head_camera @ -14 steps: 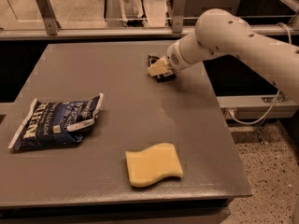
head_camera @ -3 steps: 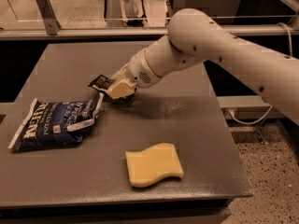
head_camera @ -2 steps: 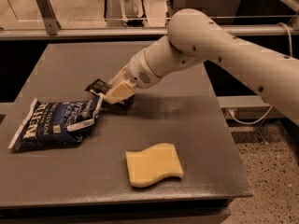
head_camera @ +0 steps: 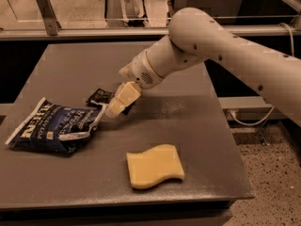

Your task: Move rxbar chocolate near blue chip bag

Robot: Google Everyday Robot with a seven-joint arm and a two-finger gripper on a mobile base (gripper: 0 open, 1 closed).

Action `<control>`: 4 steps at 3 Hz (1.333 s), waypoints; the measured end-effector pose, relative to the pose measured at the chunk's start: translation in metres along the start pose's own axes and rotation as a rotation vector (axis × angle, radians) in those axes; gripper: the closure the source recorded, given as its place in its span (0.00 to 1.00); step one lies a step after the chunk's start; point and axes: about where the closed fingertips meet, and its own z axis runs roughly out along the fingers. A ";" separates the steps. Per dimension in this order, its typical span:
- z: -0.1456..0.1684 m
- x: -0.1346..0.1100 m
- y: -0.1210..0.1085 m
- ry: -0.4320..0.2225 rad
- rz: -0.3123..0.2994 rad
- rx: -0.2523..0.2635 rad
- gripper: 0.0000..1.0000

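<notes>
The rxbar chocolate [head_camera: 99, 97], a small flat black bar with white print, sticks out to the left of my gripper [head_camera: 118, 103]. The gripper is open at its right end, low over the grey table [head_camera: 197, 126]. The bar is just beyond the upper right corner of the blue chip bag [head_camera: 54, 126], which lies crinkled at the table's left side. The bar lies on the table; whether it touches the bag cannot be told. My arm reaches in from the right.
A wavy-edged yellow sponge [head_camera: 155, 166] lies near the table's front edge, right of the bag. A metal rail [head_camera: 94, 32] runs behind the table. The table's right edge drops to a speckled floor [head_camera: 273, 173].
My gripper has carried the bar from the table's back right to the left, next to the chip bag. In the last second it has let go of the bar.
</notes>
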 end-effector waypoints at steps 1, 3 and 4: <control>-0.022 0.012 0.003 0.023 0.009 -0.003 0.00; -0.065 0.049 0.000 0.085 0.085 0.045 0.00; -0.065 0.049 0.000 0.085 0.085 0.045 0.00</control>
